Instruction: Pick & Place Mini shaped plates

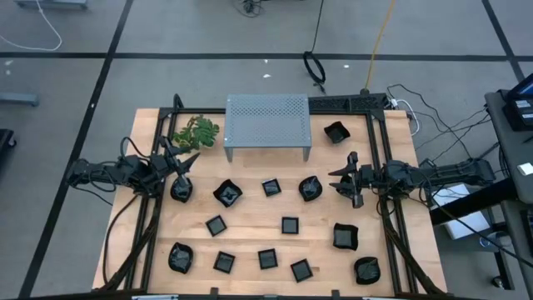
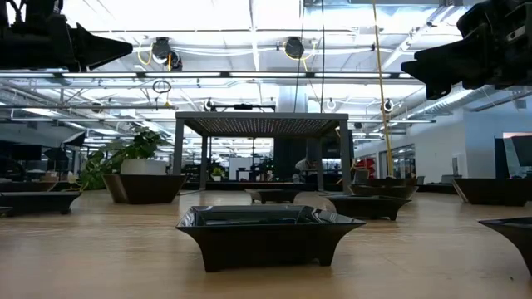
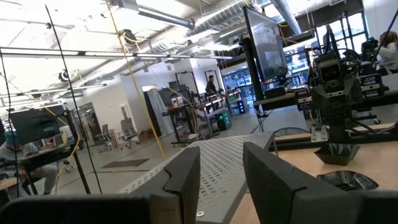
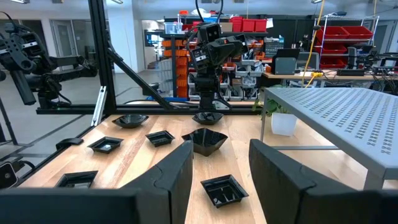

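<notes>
We count thirteen black plates [image 1: 289, 225] on the wooden table [image 1: 250, 242], one stand [image 1: 267, 121] at 12 o'clock; both the left gripper [image 1: 185, 162] and right gripper [image 1: 340, 180] are released.

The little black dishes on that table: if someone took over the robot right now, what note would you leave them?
Left gripper: open, empty, raised at the table's left edge, next to the green sprig.
Right gripper: open, empty, raised at the right edge.
Mini shaped plates: spread over the wooden table, in front of the grey perforated stand; one sits beside the stand, at the back right.
Done: no plate held, none on the stand.
Left: picking and placing the plates.
</notes>
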`<state>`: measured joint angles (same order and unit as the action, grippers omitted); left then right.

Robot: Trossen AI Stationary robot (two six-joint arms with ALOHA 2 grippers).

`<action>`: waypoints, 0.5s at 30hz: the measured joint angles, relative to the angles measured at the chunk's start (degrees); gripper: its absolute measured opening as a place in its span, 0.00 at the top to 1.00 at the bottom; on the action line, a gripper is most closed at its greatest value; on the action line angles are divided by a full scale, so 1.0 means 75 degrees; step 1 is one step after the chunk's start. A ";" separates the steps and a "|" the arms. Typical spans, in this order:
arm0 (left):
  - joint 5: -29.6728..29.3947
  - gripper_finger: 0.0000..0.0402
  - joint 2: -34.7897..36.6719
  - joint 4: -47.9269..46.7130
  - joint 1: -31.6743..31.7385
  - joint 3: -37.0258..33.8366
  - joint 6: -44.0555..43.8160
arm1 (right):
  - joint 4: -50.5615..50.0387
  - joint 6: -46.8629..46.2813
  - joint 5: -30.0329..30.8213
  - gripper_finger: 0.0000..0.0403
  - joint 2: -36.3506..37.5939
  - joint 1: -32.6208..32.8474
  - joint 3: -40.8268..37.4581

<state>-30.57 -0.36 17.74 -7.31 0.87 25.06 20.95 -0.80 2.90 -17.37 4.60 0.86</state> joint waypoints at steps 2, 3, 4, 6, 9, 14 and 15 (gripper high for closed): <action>0.0001 0.68 0.0003 0.0003 0.0000 0.0002 0.0003 | 0.0000 0.0000 0.0000 0.64 -0.0002 -0.0002 0.0000; -0.0001 0.68 0.0001 0.0002 -0.0001 0.0001 0.0001 | -0.0002 -0.0003 0.0000 0.64 -0.0002 -0.0002 -0.0003; 0.0001 0.68 0.0002 0.0003 -0.0003 0.0002 0.0002 | 0.0000 -0.0001 0.0000 0.64 -0.0002 0.0001 -0.0001; -0.0001 0.68 0.0002 0.0003 0.0000 0.0000 0.0003 | 0.0035 -0.0003 0.0000 0.64 -0.0002 -0.0001 0.0000; 0.0001 0.68 0.0003 0.0000 0.0000 0.0002 0.0003 | 0.0038 -0.0002 0.0000 0.64 -0.0002 0.0000 -0.0001; -0.0002 0.68 0.0001 0.0003 0.0000 0.0001 0.0003 | 0.0035 -0.0002 0.0000 0.64 -0.0002 -0.0001 0.0000; 0.0001 0.68 0.0000 0.0002 -0.0001 0.0002 0.0002 | 0.0033 -0.0001 0.0000 0.64 -0.0002 0.0000 -0.0003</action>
<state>-30.57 -0.36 17.75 -7.32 0.89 25.07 21.20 -0.80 2.90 -17.38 4.60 0.84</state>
